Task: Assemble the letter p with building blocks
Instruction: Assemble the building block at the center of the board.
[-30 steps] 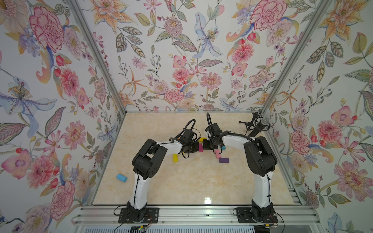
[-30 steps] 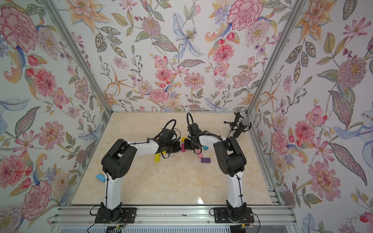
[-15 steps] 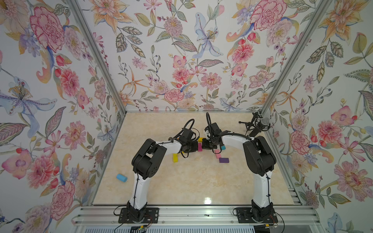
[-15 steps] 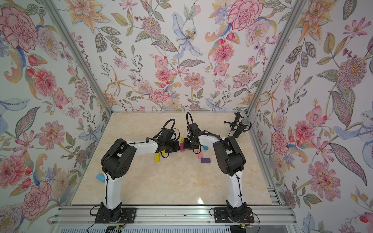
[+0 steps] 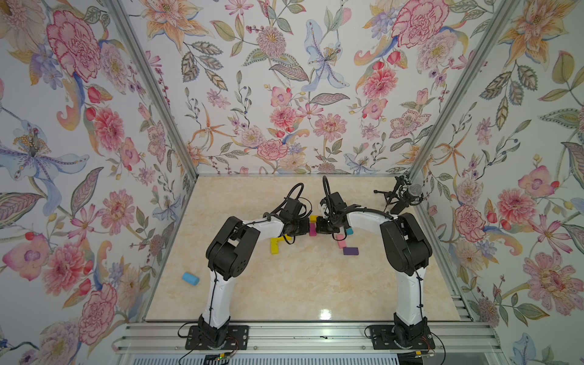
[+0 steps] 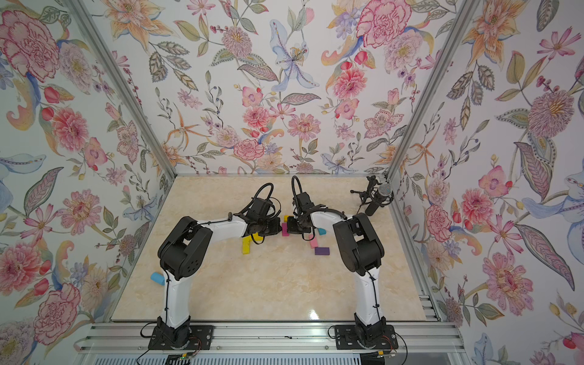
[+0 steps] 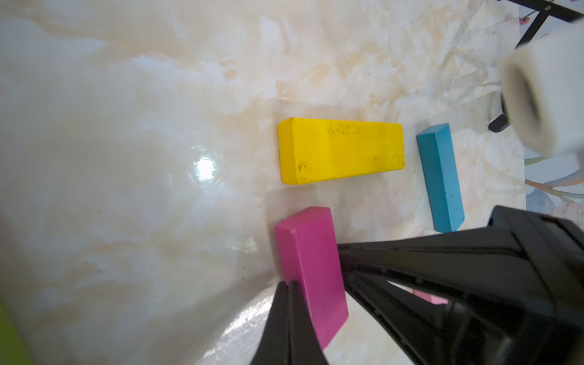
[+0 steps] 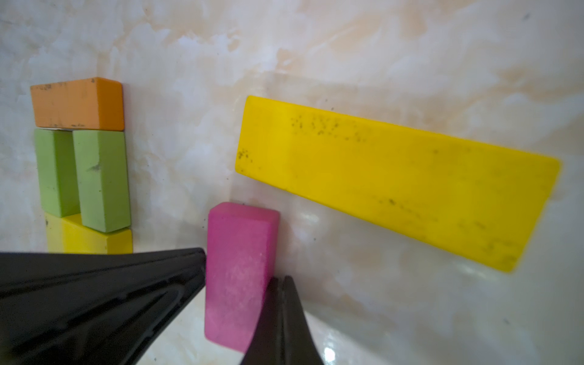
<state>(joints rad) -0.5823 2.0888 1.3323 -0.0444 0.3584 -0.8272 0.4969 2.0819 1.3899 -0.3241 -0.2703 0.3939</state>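
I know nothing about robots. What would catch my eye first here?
The loud floral wallpaper covering the walls. Next, over the marble table, the white-and-black left arm and right arm bow toward each other, the left gripper and right gripper, both shut, flanking a magenta block. A yellow block lies just beyond it.

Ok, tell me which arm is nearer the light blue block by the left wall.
Left. The left arm has its elbow right beside the light blue block; the right arm is far across the table from it.
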